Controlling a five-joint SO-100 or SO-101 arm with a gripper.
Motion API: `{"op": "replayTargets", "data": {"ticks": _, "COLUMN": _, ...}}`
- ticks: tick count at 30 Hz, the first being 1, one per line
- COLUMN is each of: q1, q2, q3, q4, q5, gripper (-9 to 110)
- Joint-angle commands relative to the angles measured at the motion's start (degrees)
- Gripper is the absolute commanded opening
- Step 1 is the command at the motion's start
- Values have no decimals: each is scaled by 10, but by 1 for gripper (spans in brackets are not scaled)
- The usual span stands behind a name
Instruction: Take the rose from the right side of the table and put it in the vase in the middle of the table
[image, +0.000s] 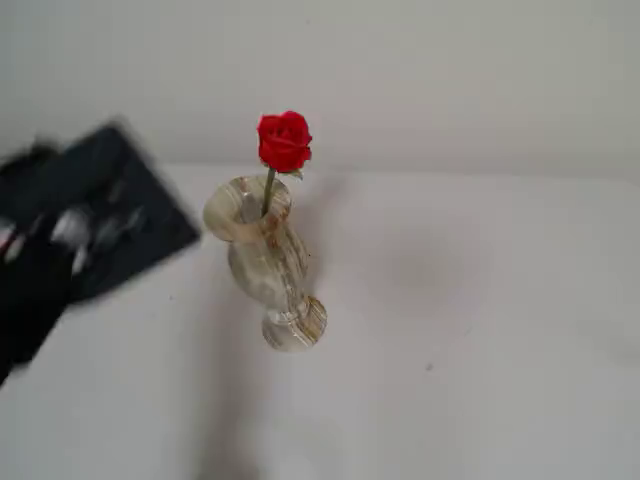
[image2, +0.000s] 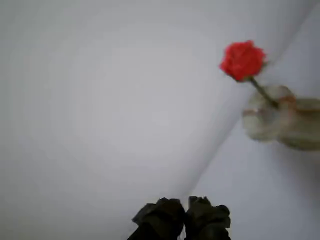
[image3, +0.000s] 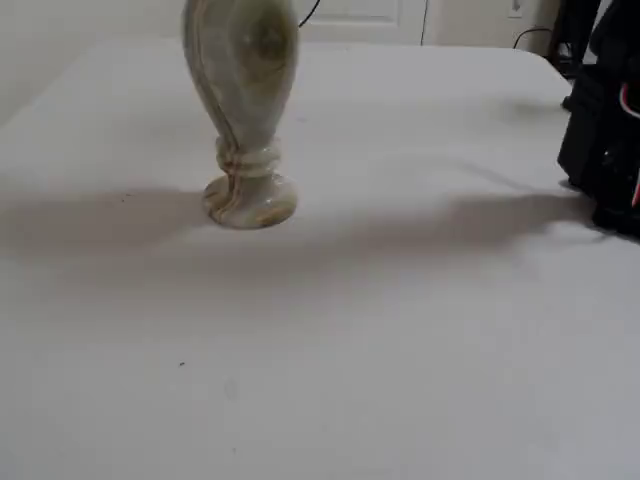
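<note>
Rose (image: 284, 141), bright red, upright in vase (image: 262, 262)

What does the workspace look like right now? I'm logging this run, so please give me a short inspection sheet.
Surface: white table, bare, with faint specks.
Job's things: rose stands with its stem in the mouth of the upright vase.
Clutter: nothing seen.
Grippers: gripper empty, away from the vase, fingers together.
Cables: dark cable behind the table; red wire on the arm base.
Surroundings: pale wall, white door.
</note>
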Motion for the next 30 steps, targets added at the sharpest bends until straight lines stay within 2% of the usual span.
{"op": "replayTargets", "data": {"ticks": 1, "q1": 22, "q2": 227, "q3": 334, "q4": -85, "q5": -17, "gripper": 0}}
{"op": "replayTargets", "data": {"ticks": 14, "q1": 66, "q2": 650, "q3": 935, "q4": -265, "q5": 2, "gripper": 0}}
{"op": "replayTargets", "data": {"ticks": 18, "q1": 77, "q2": 663, "q3": 1001, "q4": -254, "q5": 46, "gripper": 0}}
{"op": "replayTargets", "data": {"ticks": 30, "q1": 83, "q2": 663, "q3": 1285, "q4": -272, "q5": 33, "gripper": 0}}
